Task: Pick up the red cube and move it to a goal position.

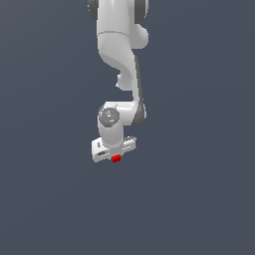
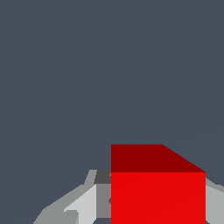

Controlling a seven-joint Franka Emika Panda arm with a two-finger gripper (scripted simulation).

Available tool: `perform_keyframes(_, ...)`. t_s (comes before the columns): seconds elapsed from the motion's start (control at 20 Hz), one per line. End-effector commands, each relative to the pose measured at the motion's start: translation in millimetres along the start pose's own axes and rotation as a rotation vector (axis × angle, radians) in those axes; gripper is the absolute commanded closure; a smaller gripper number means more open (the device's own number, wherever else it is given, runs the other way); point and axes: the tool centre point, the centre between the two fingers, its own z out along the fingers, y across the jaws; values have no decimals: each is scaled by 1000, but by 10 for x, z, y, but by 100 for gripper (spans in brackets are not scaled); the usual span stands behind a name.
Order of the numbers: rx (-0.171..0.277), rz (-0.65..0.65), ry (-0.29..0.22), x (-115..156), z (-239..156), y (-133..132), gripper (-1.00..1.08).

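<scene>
Claw [image 1: 115, 156]: fingers mostly hidden, clamped on red cube.
Red cube [image 1: 116, 159]: between the claw's fingers, partly covered; cropped in wrist view [image 2: 157, 197].
Worktop [image 1: 199, 199]: plain grey.
Writing: none legible.

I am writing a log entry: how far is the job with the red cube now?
Done, it seems: the red cube sits right under the gripper, between its fingers in the wrist view, so it looks grasped. In hand: carrying it. Left: reaching the goal position, for which no marker is visible.
</scene>
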Motion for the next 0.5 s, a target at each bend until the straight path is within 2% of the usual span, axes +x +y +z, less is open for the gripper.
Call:
perform_keyframes(0.0,0,0,0,0,0,0,108)
perform_keyframes(0.45,0,0,0,23,-220,-117,108)
